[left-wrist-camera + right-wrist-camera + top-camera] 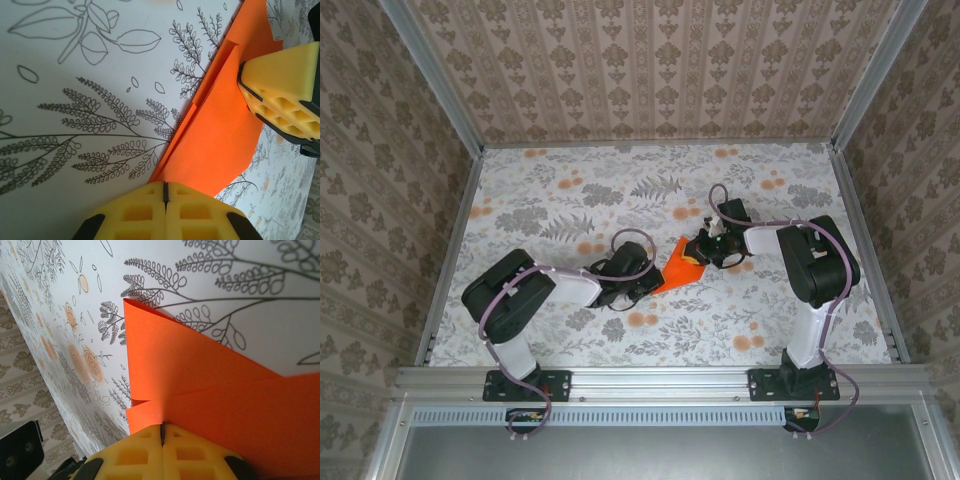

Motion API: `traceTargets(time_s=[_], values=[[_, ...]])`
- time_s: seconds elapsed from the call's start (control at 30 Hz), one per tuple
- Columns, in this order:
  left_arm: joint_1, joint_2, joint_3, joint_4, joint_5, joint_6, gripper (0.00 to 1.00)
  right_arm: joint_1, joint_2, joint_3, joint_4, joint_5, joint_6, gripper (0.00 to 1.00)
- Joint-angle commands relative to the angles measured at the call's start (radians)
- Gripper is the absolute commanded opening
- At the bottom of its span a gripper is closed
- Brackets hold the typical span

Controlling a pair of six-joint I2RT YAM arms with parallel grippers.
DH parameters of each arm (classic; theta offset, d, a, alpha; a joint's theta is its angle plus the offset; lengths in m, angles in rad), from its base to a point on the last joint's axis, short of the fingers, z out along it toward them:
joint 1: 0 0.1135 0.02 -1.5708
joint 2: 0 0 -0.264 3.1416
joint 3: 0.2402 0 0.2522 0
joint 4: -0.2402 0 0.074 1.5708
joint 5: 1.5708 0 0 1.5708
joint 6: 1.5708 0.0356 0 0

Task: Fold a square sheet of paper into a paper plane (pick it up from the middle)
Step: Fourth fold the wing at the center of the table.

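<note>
Top view, paper: the orange paper [678, 272] lies partly folded, a pointed wedge on the flowered table [570, 190], between the two arms.
Top view, hands: the left hand [645, 284] comes at the paper's near-left edge and the right hand [703, 257] at its far-right edge; both tips are at the paper.
Left wrist, hand: the left hand [165, 194] is clenched, its yellow pads meeting along one thin seam right at the paper's lower edge. Whether a layer is nipped between them I cannot tell.
Left wrist, paper: the orange paper [220, 135] shows stacked layers and a long folded edge running diagonally; the right hand [265, 92] rests its yellow tip on the upper part.
Right wrist, hand: the right hand [162, 434] is clenched too, pads pressed together where two flaps meet.
Right wrist, paper: the orange paper [200, 375] has one flap curling slightly up off the table [280, 300], not lying flat.
Handling: very light, thin and limp; likely to slide on the smooth table, spring back from soft creases, and crumple or tear if dragged.
Where to hold: pinch a free edge or lifted flap, never a flat face; pin the middle with the other hand while creasing.
</note>
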Motion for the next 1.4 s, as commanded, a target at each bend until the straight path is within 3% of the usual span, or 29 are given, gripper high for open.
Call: traceTargets(time_s=[0.0,0.23,0.4,0.67,0.93,1.1,1.37], values=[[0.008,0.022,-0.03,-0.041,0.002,-0.058,0.0,-0.014,0.082,-0.037,-0.14,0.176,-0.018,0.05],[0.01,0.02,-0.031,-0.094,0.002,-0.07,0.0,-0.006,-0.09,-0.032,0.016,0.005,-0.095,0.12],[0.01,0.027,-0.026,-0.11,0.006,-0.069,0.0,0.051,-0.181,-0.074,0.059,-0.005,-0.103,0.16],[0.012,0.032,-0.026,-0.128,0.009,-0.074,0.0,0.141,-0.11,-0.096,0.094,-0.002,-0.048,0.08],[0.017,0.027,-0.032,-0.166,0.003,-0.092,0.0,0.157,-0.025,-0.044,0.021,-0.005,-0.1,0.05],[0.018,0.026,-0.03,-0.226,0.001,-0.103,0.0,0.114,0.01,-0.025,-0.039,0.034,-0.158,0.05],[0.023,0.022,-0.047,-0.263,0.003,-0.119,0.0,-0.053,0.049,0.013,-0.045,0.095,-0.161,0.05]])
